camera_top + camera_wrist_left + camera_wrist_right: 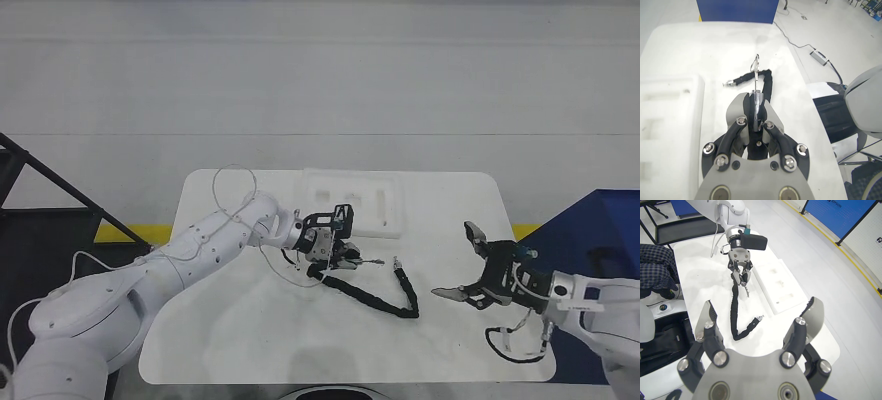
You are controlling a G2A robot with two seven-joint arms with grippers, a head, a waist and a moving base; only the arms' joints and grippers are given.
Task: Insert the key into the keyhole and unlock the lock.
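The lock is a black fabric-sleeved cable [375,296] [734,311] with a chrome cylinder [757,106] at one end and a free metal pin end [728,83] [759,318] [397,265] lying on the table. My left gripper [755,102] [340,252] [742,278] is shut on the chrome cylinder near the table's middle. A silver key [756,73] [746,290] [368,262] sticks out of the cylinder's keyhole, its ring pointing away from the gripper. My right gripper [761,311] [462,262] hangs open over the table's right side, apart from the cable, holding nothing.
A white foam tray [352,202] [780,287] [668,106] with shallow recesses lies at the back of the white table [250,330]. A blue panel [585,235] stands off the table's right edge. Bare tabletop lies in front of the cable.
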